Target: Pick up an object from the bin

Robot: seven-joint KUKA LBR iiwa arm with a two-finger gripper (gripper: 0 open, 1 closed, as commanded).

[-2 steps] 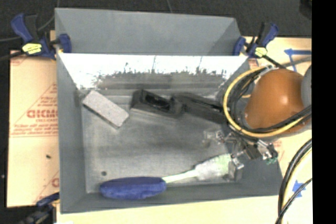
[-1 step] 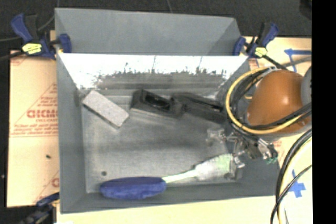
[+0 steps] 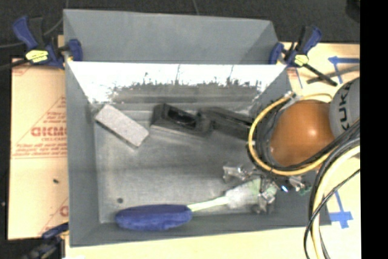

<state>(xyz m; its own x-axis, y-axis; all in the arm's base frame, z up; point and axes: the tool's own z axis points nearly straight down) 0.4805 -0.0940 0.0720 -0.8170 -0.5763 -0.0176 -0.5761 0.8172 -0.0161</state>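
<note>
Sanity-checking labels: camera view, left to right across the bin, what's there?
grey rectangular block → black stapler-like object → pincer. The blue-handled brush spans the front, so it is left out.

Bright glare on back wall of bin (image 3: 176, 74), floor dimmer, shadowed.

The arm's orange-covered wrist (image 3: 300, 130), looped with cables, sets the tool (image 3: 253, 190) low in the bin's (image 3: 82, 161) lower right corner.
</note>
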